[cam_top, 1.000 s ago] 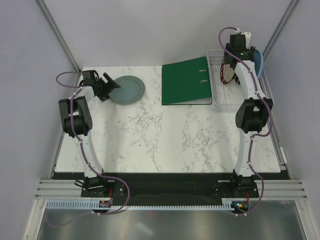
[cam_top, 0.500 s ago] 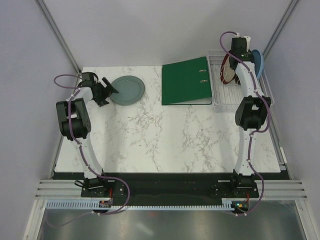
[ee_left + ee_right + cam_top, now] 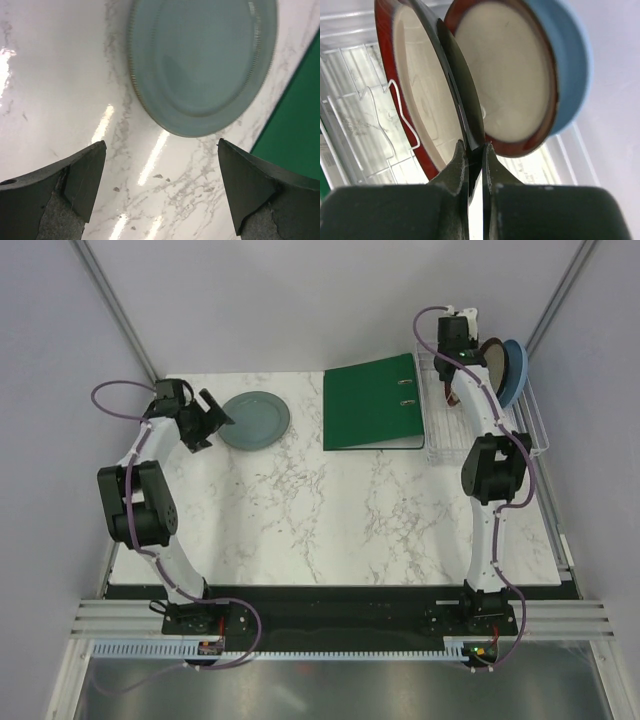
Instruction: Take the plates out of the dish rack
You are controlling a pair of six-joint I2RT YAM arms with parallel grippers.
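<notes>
The grey-green plate [image 3: 255,420] [image 3: 200,65] lies flat on the marble table at the back left. My left gripper [image 3: 213,412] [image 3: 160,185] stands open just left of it, with nothing between its fingers. At the back right is the white wire dish rack [image 3: 535,430] [image 3: 350,100]. Over it, my right gripper [image 3: 450,362] [image 3: 475,147] is shut on the dark rim of a beige plate [image 3: 420,100], which stands on edge. A second beige plate with a red-brown rim [image 3: 491,358] [image 3: 505,75] and a light blue plate [image 3: 513,370] [image 3: 570,65] stand to the right of it.
A flat green ring binder [image 3: 372,402] [image 3: 295,130] lies between the grey-green plate and the rack. Grey walls close in the table at the back and on both sides.
My right gripper has shut on the beige plate's rim and has turned slightly. My left arm has drawn slightly left, away from the grey-green plate.
</notes>
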